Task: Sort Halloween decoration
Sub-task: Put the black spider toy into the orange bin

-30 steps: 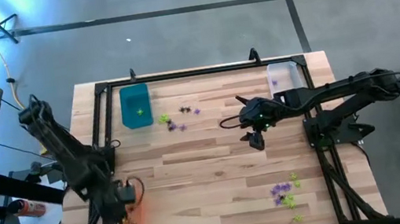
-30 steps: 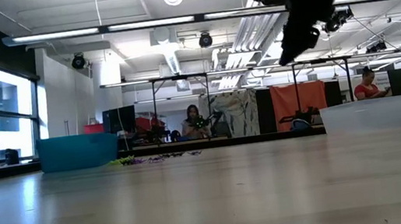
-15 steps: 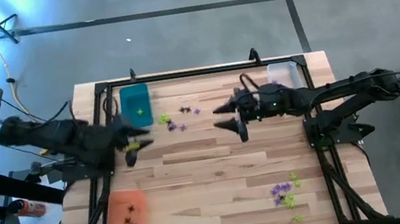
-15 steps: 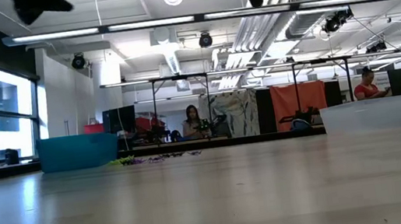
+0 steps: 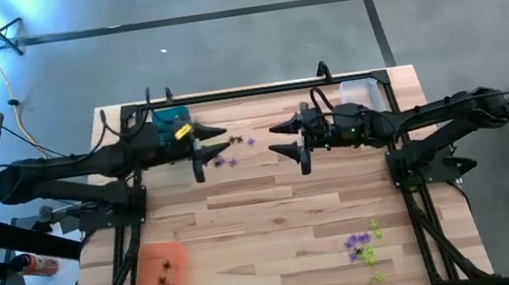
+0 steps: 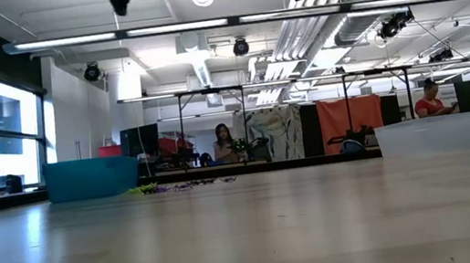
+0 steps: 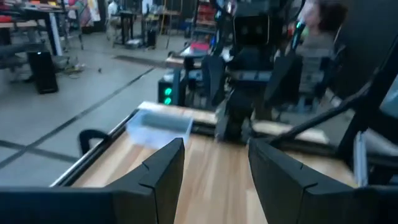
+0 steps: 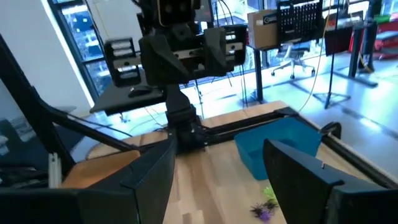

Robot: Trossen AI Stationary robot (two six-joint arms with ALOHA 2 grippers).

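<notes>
Arms: two, one gripper each, left gripper (image 5: 205, 147) and right gripper (image 5: 290, 140).
Trays: three on the desk (image 5: 266, 222), namely one teal tray (image 5: 169, 123), one clear tray (image 5: 357, 94), one orange tray (image 5: 159, 276).
Trinket clusters: two loose, one near the teal tray (image 5: 227, 150), one purple and green (image 5: 363, 243).
Dark trinkets in orange tray (image 5: 165, 275): about three.

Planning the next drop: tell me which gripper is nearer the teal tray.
Left. The left gripper hangs beside the teal tray, just past its right edge in the high view. The right gripper is farther off, toward the table's middle, nearer the clear tray.
</notes>
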